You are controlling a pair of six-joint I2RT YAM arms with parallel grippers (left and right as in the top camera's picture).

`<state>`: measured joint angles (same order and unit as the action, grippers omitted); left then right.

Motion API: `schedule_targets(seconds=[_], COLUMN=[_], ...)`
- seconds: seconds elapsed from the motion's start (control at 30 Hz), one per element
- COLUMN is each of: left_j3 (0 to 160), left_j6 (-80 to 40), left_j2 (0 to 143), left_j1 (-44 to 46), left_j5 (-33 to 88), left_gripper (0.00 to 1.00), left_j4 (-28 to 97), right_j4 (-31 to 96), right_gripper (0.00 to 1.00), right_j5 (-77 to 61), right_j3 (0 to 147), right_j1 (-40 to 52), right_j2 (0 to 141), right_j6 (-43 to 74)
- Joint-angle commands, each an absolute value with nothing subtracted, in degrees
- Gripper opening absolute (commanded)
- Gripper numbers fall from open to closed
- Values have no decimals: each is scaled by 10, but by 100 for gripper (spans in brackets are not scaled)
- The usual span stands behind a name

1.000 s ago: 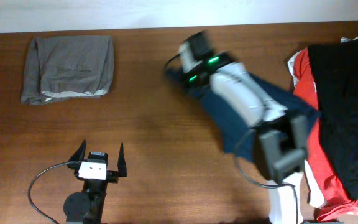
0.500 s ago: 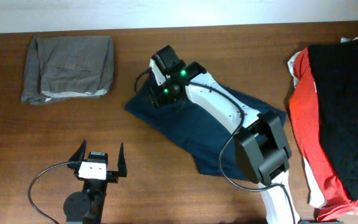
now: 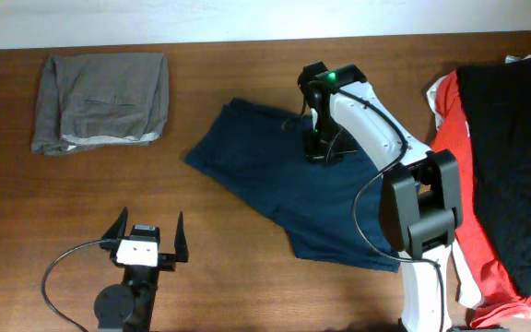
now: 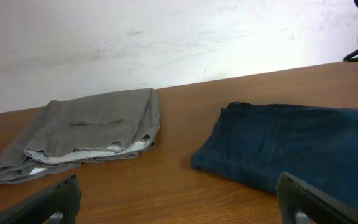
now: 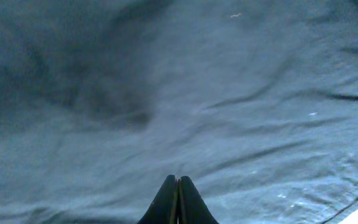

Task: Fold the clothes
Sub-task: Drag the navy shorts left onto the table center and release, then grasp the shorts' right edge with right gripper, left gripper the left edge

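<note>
A navy blue garment [image 3: 284,180] lies spread out flat on the wooden table [image 3: 229,277], at its middle. It also shows in the left wrist view [image 4: 291,140] and fills the right wrist view [image 5: 179,87]. My right gripper [image 3: 318,153] hovers just over the garment's upper right part. Its fingers [image 5: 179,182] are shut with nothing between them. My left gripper [image 3: 146,238] is open and empty near the front edge, apart from the garment; its fingers frame the bottom of the left wrist view [image 4: 179,208].
A folded grey garment [image 3: 104,97] lies at the back left, also in the left wrist view [image 4: 86,134]. A pile of red and black clothes [image 3: 505,157] fills the right edge. A white wall [image 4: 166,37] backs the table.
My right arm dragged the blue garment leftward, let it go and swung back right. The garment now lies spread out flat. The left arm has not moved.
</note>
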<state>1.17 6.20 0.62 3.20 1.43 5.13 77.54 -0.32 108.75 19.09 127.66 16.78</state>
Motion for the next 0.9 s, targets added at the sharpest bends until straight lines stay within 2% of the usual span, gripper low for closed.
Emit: schedule_targets(seconds=[0.0,0.17,0.3,0.43,0.53,0.6,0.67,0.77,0.87], left_j3=[9,9,9,9,9,9,9,9,9], left_j6=[57,57,57,57,57,57,57,57,57], left_j2=[3,4,4,3,4,4,4,3,4], left_j1=[30,30,30,30,30,30,30,30,30], left_j5=[12,12,12,12,12,12,12,12,12], left_gripper=[100,100,100,100,100,100,100,100,100], left_j4=[52,52,52,52,52,52,52,52,52], right_j4=[692,506,349,314,370,479,635,799,846], right_gripper=[4,4,4,4,4,5,12,24,27], right_j5=[-2,-44,-45,-43,-43,-86,-84,-84,-98], right_j3=[1038,954,850,850,933,1042,1141,1154,1126], right_j1=[185,227,312,368,326,280,239,121,14], right_j2=[1266,1269,1269,1268,1249,1224,1204,1190,1193], right_j6=[186,201,213,135,134,102,98,92,85])
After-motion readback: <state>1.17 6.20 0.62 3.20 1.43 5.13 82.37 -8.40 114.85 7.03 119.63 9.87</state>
